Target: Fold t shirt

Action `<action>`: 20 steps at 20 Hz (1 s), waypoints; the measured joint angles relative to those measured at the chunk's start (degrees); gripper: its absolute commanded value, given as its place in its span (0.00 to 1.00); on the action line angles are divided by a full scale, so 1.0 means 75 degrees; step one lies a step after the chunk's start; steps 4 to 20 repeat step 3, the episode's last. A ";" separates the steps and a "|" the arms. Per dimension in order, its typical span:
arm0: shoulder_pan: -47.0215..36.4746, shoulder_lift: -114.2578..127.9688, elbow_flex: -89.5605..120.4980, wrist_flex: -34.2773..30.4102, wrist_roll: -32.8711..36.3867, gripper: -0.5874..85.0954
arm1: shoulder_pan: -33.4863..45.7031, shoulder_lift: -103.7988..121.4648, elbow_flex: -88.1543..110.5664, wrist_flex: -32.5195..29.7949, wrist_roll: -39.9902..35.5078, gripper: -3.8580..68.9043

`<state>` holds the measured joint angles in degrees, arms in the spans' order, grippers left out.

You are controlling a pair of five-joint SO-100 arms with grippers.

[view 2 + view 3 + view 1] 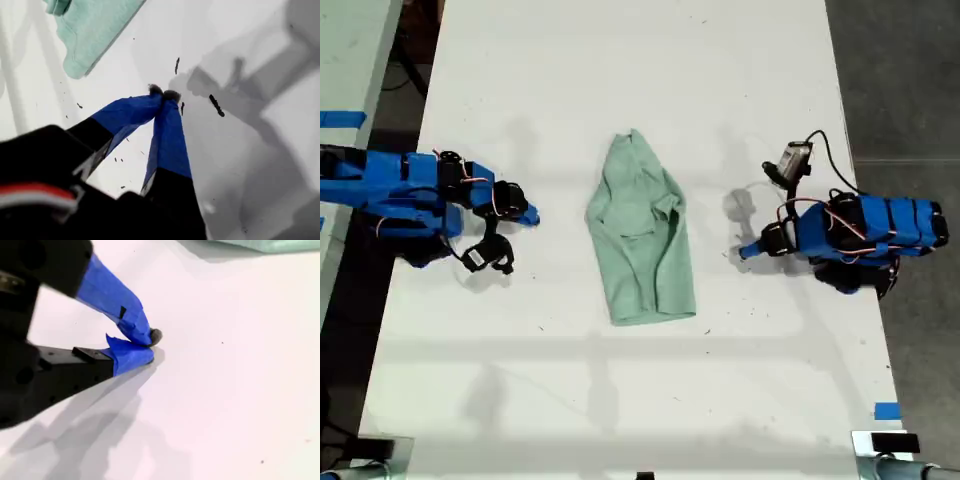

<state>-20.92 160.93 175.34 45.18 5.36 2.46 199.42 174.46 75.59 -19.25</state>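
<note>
The pale mint-green t shirt (640,235) lies wrinkled and folded narrow on the middle of the white table (620,80), collar end toward the far edge. At the exterior view's right, my first gripper (742,251) is shut on nothing and points at the shirt from a short gap away. In the first wrist view its blue-taped tips (164,92) meet above small dark marks, with a shirt corner (90,30) beyond. My second gripper (530,214), at the exterior view's left, is shut and empty, well apart from the shirt. It sits low over the table (154,342), the shirt edge (270,245) far ahead.
The table's side edges run beneath both arms, with dark floor (910,90) past the exterior view's right edge. A piece of blue tape (887,410) marks the near right table corner in that view. A black cable (825,150) loops above the first arm.
</note>
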 measured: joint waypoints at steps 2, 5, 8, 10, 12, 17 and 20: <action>-0.0246 0.3035 0.0867 0.1406 0.0234 0.01 | 0.0000 0.0000 0.0000 0.0000 0.0000 0.05; -0.0293 0.4453 0.0949 0.1770 0.0316 0.01 | 0.0000 0.0000 0.0000 0.0000 0.0000 0.05; -0.0293 0.4453 0.0949 0.1770 0.0316 0.01 | 0.0000 0.0000 0.0000 0.0000 0.0000 0.05; -0.0293 0.4453 0.0949 0.1770 0.0316 0.01 | 0.0000 0.0000 0.0000 0.0000 0.0000 0.05; -0.0293 0.4453 0.0949 0.1770 0.0316 0.01 | 0.0000 0.0000 0.0000 0.0000 0.0000 0.05; -0.0293 0.4453 0.0949 0.1770 0.0316 0.01 | 0.0000 0.0000 0.0000 0.0000 0.0000 0.05; -0.0293 0.4453 0.0949 0.1770 0.0316 0.01 | 0.0000 0.0000 0.0000 0.0000 0.0000 0.05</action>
